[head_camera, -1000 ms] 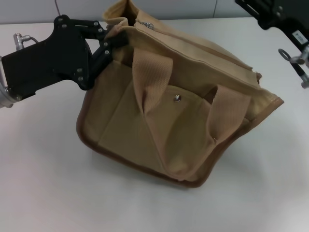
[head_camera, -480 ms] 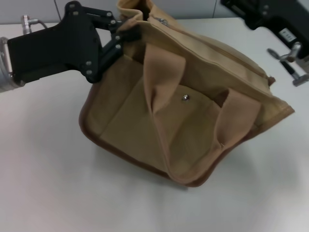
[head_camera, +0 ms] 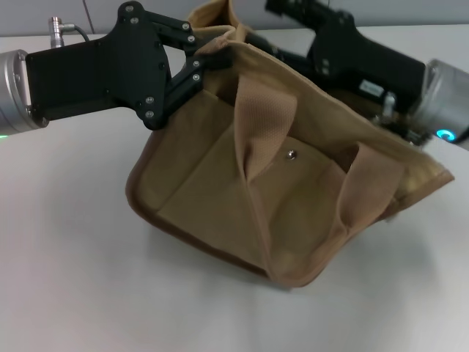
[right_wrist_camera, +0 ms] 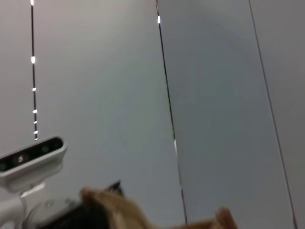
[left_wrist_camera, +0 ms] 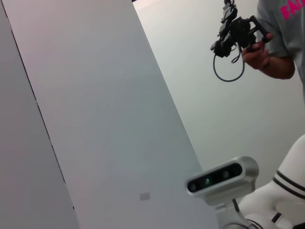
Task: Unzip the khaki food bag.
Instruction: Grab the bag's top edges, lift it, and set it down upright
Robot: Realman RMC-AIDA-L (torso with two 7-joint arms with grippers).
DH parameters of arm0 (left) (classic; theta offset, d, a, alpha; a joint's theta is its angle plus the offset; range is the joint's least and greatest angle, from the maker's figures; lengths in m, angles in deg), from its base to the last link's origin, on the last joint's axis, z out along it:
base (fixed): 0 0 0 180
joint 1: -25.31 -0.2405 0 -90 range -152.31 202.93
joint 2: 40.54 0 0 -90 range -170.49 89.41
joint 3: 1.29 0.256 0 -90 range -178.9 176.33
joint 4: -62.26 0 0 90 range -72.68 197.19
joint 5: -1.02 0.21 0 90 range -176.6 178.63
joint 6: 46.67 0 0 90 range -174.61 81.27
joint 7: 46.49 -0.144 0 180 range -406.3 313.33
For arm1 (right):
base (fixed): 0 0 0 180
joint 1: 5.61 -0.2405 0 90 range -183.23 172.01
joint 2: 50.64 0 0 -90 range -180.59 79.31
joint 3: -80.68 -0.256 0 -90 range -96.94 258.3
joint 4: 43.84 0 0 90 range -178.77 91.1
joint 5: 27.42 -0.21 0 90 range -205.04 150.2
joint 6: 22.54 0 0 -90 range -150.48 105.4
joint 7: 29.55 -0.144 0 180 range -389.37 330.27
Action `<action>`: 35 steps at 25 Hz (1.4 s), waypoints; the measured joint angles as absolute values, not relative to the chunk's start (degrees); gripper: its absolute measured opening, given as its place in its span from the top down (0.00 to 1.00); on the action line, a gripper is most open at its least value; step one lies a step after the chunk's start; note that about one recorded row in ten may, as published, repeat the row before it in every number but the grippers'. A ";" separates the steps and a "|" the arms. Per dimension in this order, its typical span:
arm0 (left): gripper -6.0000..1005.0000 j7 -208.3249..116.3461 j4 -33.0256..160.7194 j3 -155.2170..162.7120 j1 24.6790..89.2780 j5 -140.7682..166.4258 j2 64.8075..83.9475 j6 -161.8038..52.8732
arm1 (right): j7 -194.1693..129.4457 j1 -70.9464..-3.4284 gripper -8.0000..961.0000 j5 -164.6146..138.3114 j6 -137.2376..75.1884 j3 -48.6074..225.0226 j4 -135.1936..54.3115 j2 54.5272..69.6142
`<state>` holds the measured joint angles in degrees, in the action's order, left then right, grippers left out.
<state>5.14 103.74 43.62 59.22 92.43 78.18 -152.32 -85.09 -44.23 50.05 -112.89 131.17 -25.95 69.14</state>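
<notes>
The left black claw [head_camera: 207,60] is clamped on the upper left corner of the boxy tan canvas khaki food bag [head_camera: 278,183], which sits tilted on the white desk [head_camera: 73,279] with its silver-snap pocket facing forward. The right claw [head_camera: 253,38] reaches along the bag's top edge; whether it grips cannot be told.

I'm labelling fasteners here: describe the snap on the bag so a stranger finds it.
On the white table sits the tan canvas khaki food bag, its corner pinched by the left gripper. Between its two webbing handles, on the front pocket, is a small silver snap, the panel's only shiny metal.
</notes>
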 joint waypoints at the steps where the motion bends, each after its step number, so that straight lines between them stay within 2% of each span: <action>1: 0.95 5.02 103.78 43.61 59.23 92.43 78.18 -152.29 | -86.89 -42.55 0.13 50.05 -112.88 132.76 -23.81 69.09; 8: 0.95 3.47 103.64 44.98 59.31 91.22 78.40 -152.82 | -98.83 -28.24 0.13 51.15 -112.21 143.27 -5.01 68.88; 12: 0.95 1.73 103.44 48.34 58.62 89.18 78.30 -153.69 | -97.90 -23.23 0.13 49.16 -113.32 143.57 -3.99 69.17; 24: 0.95 -0.68 103.30 56.11 58.48 88.27 78.39 -154.34 | -94.70 -24.12 0.13 33.76 -115.22 148.41 -6.56 69.24; 30: 0.95 -0.51 103.74 58.06 59.08 88.26 78.15 -153.91 | -95.86 -27.77 0.13 33.78 -111.57 152.55 -5.23 68.82; 35: 0.95 -0.55 103.78 58.13 59.17 88.27 78.05 -153.57 | -100.21 -28.17 0.13 39.98 -109.51 154.26 -0.72 68.75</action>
